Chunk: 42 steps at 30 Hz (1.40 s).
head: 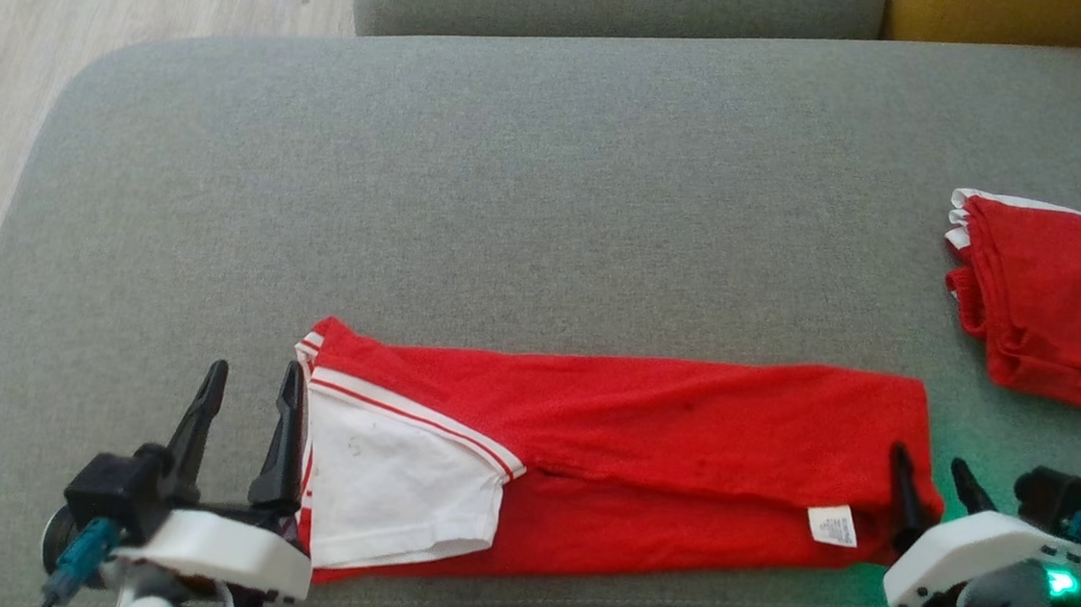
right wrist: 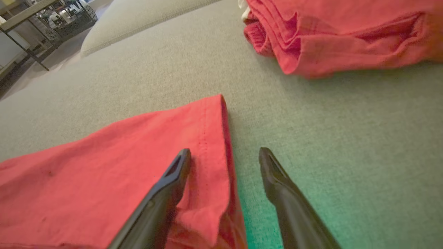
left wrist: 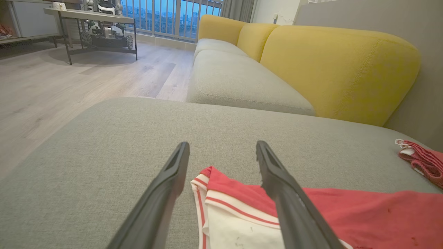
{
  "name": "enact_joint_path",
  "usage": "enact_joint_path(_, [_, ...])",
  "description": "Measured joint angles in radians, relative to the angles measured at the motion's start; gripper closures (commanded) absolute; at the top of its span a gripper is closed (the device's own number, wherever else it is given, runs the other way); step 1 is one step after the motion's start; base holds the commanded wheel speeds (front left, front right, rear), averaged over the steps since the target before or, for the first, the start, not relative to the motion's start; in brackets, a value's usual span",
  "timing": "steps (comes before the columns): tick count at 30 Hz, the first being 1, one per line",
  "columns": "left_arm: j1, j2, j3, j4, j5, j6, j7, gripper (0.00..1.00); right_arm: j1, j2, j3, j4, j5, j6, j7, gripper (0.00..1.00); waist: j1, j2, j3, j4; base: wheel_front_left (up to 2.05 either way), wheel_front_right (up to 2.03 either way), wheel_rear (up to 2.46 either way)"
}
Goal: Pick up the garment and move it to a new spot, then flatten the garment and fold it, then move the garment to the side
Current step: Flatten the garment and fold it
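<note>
The grey sofa seat point(head: 549, 198) carries the red garment point(head: 647, 418) near its front edge, lying as a long flat strip folded lengthwise, white-trimmed end to the left; another folded red garment point(head: 1057, 296) sits well apart at the far right. It looks like light, limp cloth that will sag and slip unfolded, so each short end should be pinched through all layers. Left jaws stand open astride the white end, right jaws open astride the right hem, both gripping nothing.
</note>
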Motion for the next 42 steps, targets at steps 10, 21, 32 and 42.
enact_joint_path(10, [-0.002,-0.001,0.005,0.003,0.017,-0.009,0.0,0.0,-0.041,0.0,0.017,0.115,0.0,0.0,0.014,0.0,-0.0001,0.0,0.008,-0.002,0.0,0.0,0.0])
enact_joint_path(21, [-0.02,-0.003,0.029,0.005,0.026,-0.017,0.0,0.0,-0.081,-0.001,0.059,0.173,0.004,0.0,-0.013,1.0,-0.0002,0.0,0.01,-0.004,0.0,0.0,0.0])
enact_joint_path(32, [-0.018,-0.006,0.033,0.007,0.026,-0.017,0.0,0.0,-0.105,-0.026,-0.064,0.137,-0.134,0.0,0.005,1.0,-0.0002,0.0,-0.019,-0.015,0.0,0.0,0.0])
enact_joint_path(42, [-0.006,-0.007,0.034,0.005,0.026,-0.007,0.0,0.0,-0.12,-0.059,-0.096,0.099,-0.212,0.0,0.063,1.0,-0.0002,0.0,-0.058,-0.012,0.0,0.0,0.0])
